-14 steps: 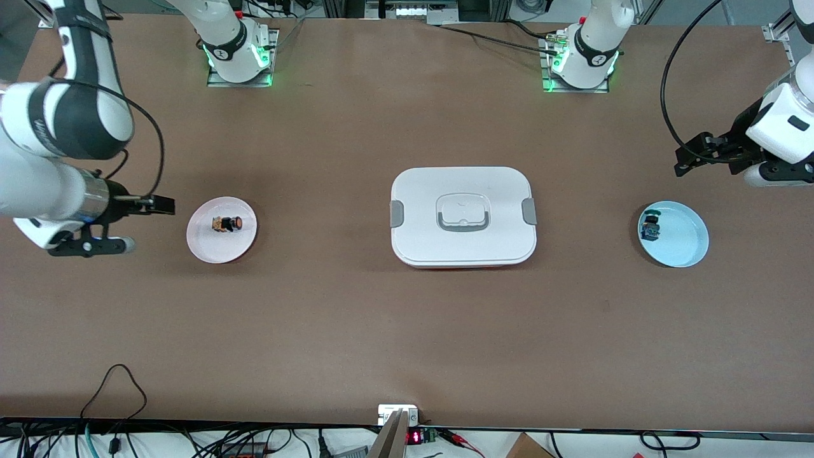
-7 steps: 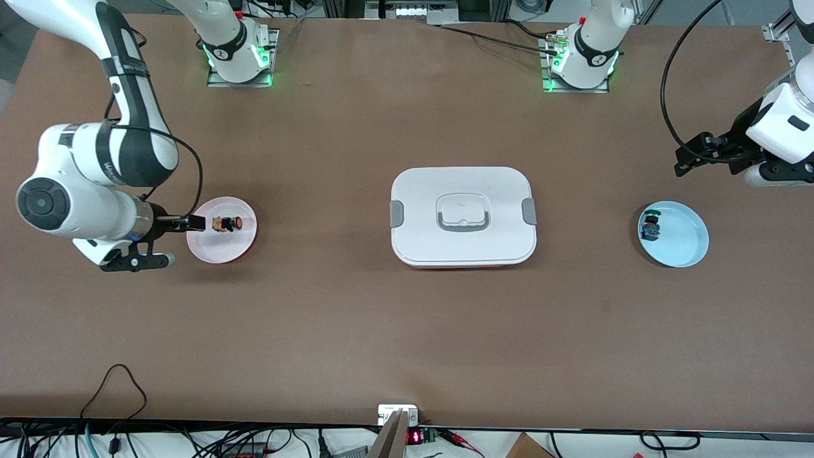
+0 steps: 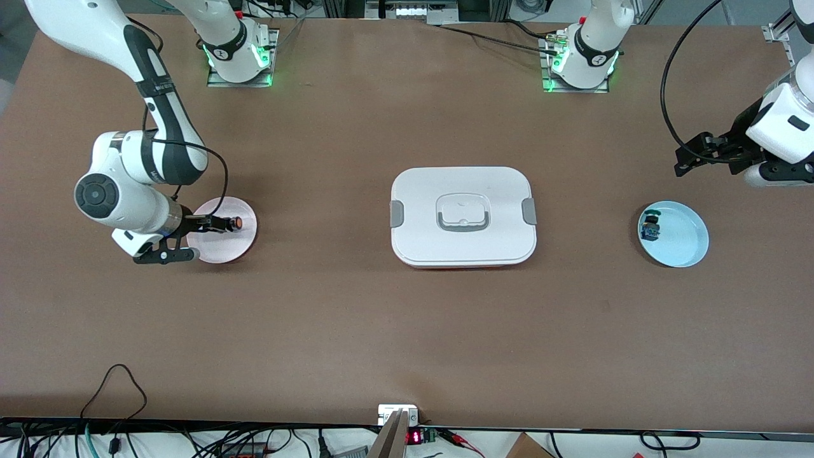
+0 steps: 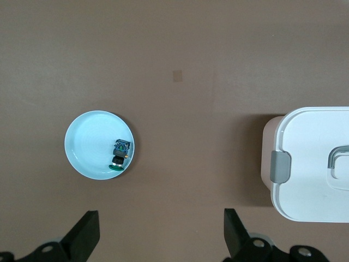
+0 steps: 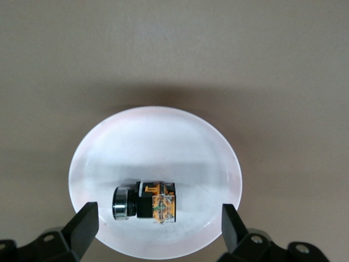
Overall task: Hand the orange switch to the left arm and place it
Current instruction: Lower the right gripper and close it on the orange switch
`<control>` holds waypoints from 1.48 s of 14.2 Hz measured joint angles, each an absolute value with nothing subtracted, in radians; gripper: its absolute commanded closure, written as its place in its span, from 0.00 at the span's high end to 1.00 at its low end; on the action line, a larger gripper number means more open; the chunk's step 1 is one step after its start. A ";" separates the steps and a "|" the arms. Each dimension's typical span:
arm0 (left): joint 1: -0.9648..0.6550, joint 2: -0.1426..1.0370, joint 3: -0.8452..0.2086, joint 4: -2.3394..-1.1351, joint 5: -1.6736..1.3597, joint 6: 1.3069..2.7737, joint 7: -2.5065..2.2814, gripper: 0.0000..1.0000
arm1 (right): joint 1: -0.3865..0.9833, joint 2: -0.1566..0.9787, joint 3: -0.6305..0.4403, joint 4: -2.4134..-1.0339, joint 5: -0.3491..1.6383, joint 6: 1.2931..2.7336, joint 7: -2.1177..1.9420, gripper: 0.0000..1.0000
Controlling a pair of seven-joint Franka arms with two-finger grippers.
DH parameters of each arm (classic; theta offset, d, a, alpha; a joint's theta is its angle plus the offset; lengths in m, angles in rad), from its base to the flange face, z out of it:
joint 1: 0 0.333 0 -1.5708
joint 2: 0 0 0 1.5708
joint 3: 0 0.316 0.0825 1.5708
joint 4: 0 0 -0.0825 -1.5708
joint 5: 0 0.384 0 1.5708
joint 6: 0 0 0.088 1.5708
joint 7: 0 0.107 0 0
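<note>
The orange switch point(image 3: 236, 222) lies on its side on a small pink plate point(image 3: 236, 244) toward the right arm's end of the table. My right gripper point(image 3: 219, 223) hangs open just over the plate. In the right wrist view the switch point(image 5: 147, 203) lies between the two open fingers point(image 5: 83, 226), not touched by them, on the plate point(image 5: 158, 142). The white lidded box point(image 3: 463, 216) stands at the table's middle. My left gripper point(image 3: 685, 163) waits open and empty in the air at the left arm's end. It also shows in the left wrist view point(image 4: 161, 229).
A light blue plate point(image 3: 685, 240) holds a blue-green switch point(image 3: 650, 227) toward the left arm's end. The left wrist view shows that plate point(image 4: 90, 139), that switch point(image 4: 120, 154) and the box's end with its grey clip point(image 4: 280, 166). Cables lie along the table's near edge.
My right arm has swung in from the table's end, and its gripper has moved over the pink plate to the orange switch. The left arm has not moved.
</note>
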State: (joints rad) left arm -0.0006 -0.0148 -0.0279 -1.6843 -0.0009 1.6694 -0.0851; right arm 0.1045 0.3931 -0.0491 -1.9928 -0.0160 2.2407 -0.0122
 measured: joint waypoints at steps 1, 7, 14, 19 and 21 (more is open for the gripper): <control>-0.001 -0.015 -0.028 -1.684 -0.001 1.669 -0.085 1.00 | 0.105 0.396 -0.049 -2.002 -0.016 2.247 -0.012 1.00; -0.001 -0.015 -0.028 -1.684 -0.001 1.669 -0.085 1.00 | 0.106 0.429 -0.030 -2.016 -0.016 2.256 -0.013 1.00; -0.001 -0.015 -0.028 -1.684 -0.001 1.669 -0.085 1.00 | 0.106 0.460 -0.028 -2.037 -0.016 2.293 -0.040 1.00; -0.001 -0.015 -0.028 -1.684 -0.001 1.669 -0.085 1.00 | 0.107 0.473 -0.020 -2.040 -0.016 2.296 -0.043 1.00; -0.001 -0.015 -0.028 -1.684 -0.001 1.669 -0.085 1.00 | 0.107 0.482 -0.020 -2.041 -0.016 2.298 -0.044 1.00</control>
State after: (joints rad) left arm -0.0006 -0.0148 -0.0280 -1.6843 -0.0009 1.6694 -0.0851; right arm 0.1067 0.4819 -0.0197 -2.0406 -0.0159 2.2976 -0.0444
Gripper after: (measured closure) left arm 0.000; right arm 0.000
